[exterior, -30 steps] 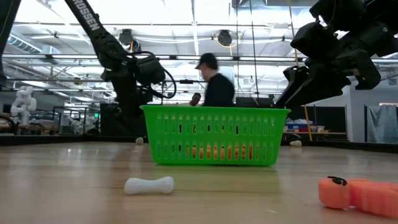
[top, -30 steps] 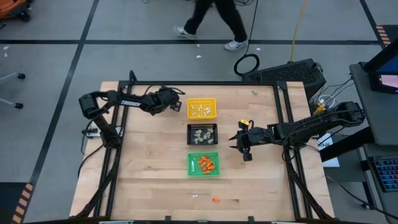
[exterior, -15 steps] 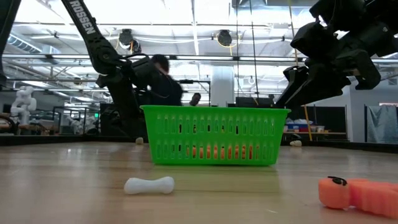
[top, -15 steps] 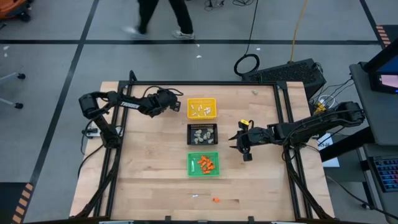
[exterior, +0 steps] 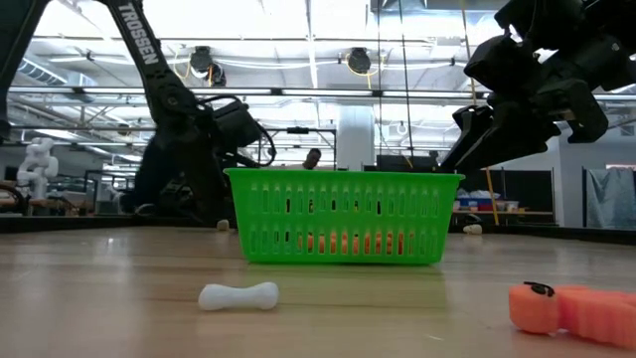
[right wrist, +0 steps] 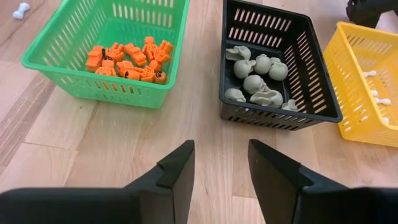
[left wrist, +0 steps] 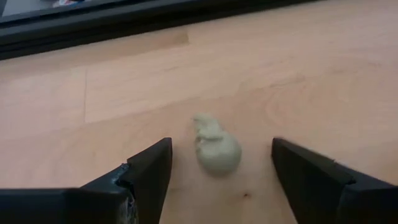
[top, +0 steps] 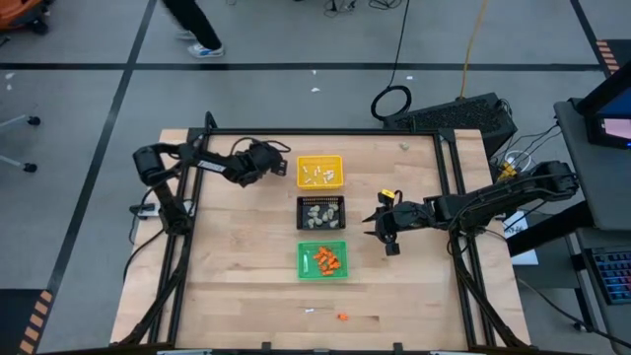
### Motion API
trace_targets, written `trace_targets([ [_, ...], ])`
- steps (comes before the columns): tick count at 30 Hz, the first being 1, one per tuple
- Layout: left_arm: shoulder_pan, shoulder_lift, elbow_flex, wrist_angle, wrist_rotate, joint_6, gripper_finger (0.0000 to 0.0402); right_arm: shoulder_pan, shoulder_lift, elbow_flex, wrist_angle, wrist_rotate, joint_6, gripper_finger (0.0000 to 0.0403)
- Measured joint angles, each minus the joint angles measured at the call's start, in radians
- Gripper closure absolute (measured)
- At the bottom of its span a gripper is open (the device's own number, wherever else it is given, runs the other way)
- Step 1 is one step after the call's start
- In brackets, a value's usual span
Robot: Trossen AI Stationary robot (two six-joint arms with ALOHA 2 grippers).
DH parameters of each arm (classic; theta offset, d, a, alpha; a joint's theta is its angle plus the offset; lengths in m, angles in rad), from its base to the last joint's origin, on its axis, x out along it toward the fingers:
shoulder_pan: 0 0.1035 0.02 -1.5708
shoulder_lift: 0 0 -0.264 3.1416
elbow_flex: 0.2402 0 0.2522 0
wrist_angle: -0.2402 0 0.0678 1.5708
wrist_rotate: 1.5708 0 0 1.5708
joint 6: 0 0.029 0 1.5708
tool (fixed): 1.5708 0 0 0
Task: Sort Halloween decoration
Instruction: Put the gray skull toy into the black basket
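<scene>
A beige-grey lump (left wrist: 214, 147) lies on the wood between the open fingers of my left gripper (left wrist: 220, 182), which touch nothing. In the high view that gripper (top: 280, 162) stands at the far left, just left of the yellow tray (top: 319, 171). The yellow tray holds white sticks, the black tray (top: 320, 212) beige-grey lumps, and the green tray (top: 323, 258) orange bits. A loose white stick (exterior: 238, 295) and an orange bit (exterior: 571, 310) lie near the table's front edge. My right gripper (top: 381, 226) hangs open right of the black tray, holding nothing.
The three trays stand in a row down the table's middle. One more small lump lies on the wood, near the far right corner (top: 403, 146). A black frame (top: 325, 131) runs along the table's far edge.
My left gripper has sunk toward the table at the far left and has stayed open. A person behind the table has walked off toward the left. My right arm has kept still.
</scene>
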Motion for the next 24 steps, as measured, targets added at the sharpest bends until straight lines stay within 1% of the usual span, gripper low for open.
trace_targets([
  [6,-0.009,0.031,0.001,0.054,-0.037,-0.012,0.013,0.0,0.0,0.0,0.0,0.0,0.0,0.0268],
  [9,-0.012,0.032,0.001,0.051,-0.042,-0.012,0.014,0.0,0.0,0.0,0.0,0.0,-0.001,0.0268],
  [12,-0.016,0.032,0.001,0.047,-0.046,-0.013,0.0167,0.0,0.0,0.0,0.0,0.0,-0.002,0.0268],
  [19,-0.015,0.033,0.001,0.047,-0.05,-0.007,0.0252,0.0,0.0,0.0,0.0,0.0,-0.003,0.0268],
  [24,-0.015,0.034,0.001,0.046,-0.052,0.014,0.0305,0.0,0.0,0.0,0.0,0.0,-0.003,0.0268],
])
